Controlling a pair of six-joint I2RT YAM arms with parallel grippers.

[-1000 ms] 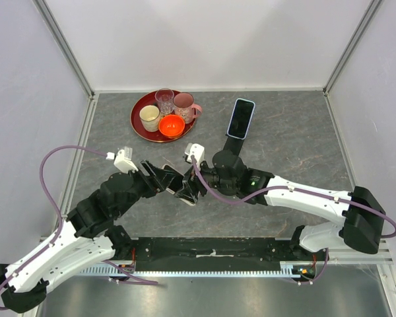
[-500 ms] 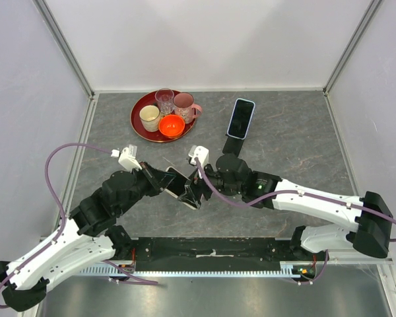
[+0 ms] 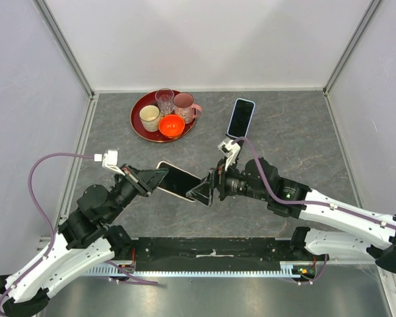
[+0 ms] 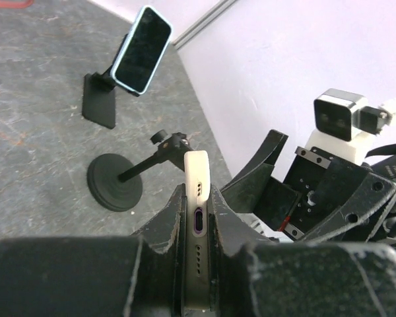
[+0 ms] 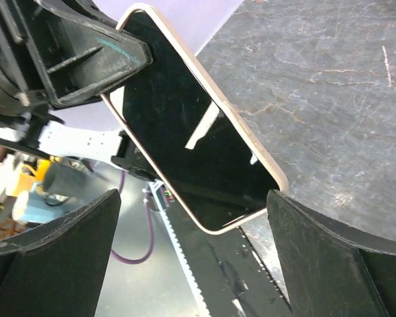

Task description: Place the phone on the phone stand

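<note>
Left gripper (image 3: 157,177): I see it clamped tight on one end of the phone, with a finger on each flat face. In the left wrist view the phone's cream edge and its port stand upright between the fingers (image 4: 232,231)
Phone (image 3: 181,181): cream-edged with a dark screen, held up off the table (image 3: 290,132). Its free end sticks out from the left gripper toward the right gripper
Right gripper (image 3: 204,186): its jaws are spread wide and it has hold of nothing. In the right wrist view the phone's free end sits between its two fingers, with one corner just beside the finger on the right of that view. I cannot tell whether they touch
Phone stand (image 4: 115,190): black, with a round base on the table, a slanted arm and a small head, and nothing on it. It sits ahead of the left gripper, slightly to the left in the left wrist view. I cannot pick it out from the top camera
Second phone (image 3: 241,117): blue-edged, propped on its own stand with a flat rectangular base (image 4: 99,100), out past the right gripper
Tray (image 3: 140,125): red and round, well beyond the left gripper, carrying cups and an orange bowl (image 3: 172,124)
</note>
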